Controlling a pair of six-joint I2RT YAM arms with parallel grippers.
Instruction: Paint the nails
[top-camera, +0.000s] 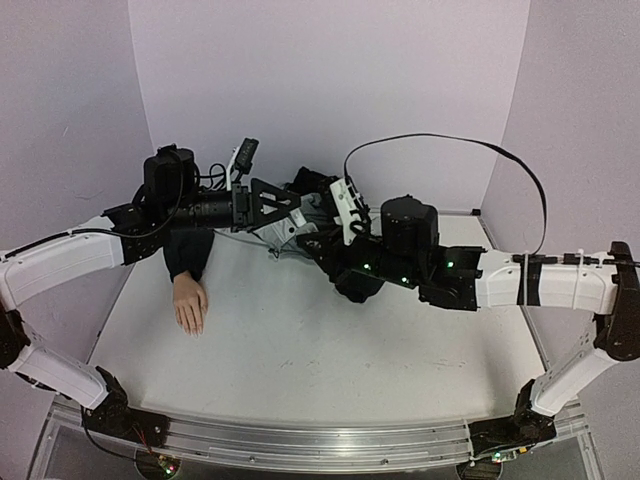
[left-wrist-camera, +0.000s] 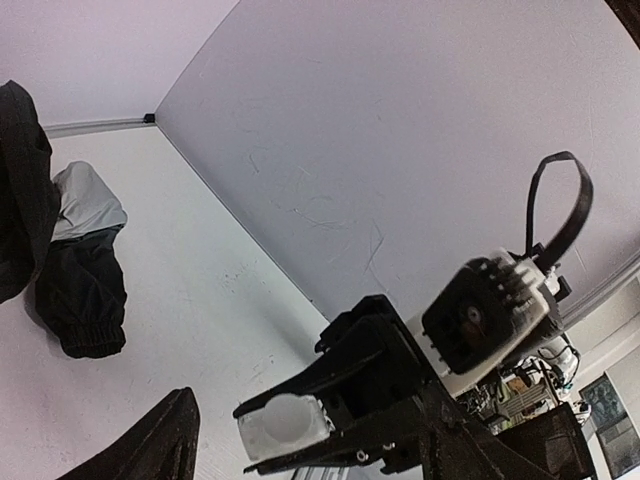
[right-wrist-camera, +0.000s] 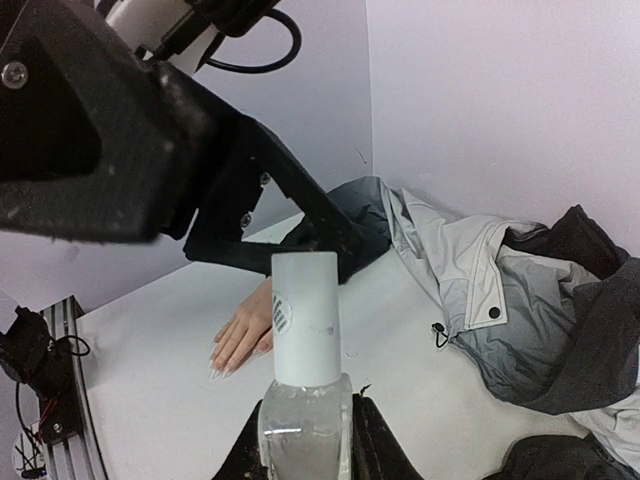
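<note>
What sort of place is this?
Probably a robot test booth: two robot arms bolted to a white table, plain walls close around it, and props, a mannequin hand, a jacket, a small bottle.

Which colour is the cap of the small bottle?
The cap is white, with a small dark striped mark. The right wrist view shows it best.

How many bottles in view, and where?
1. The clear bottle, white cap on, is upright in the right gripper. More could be hidden under the jacket.
</note>
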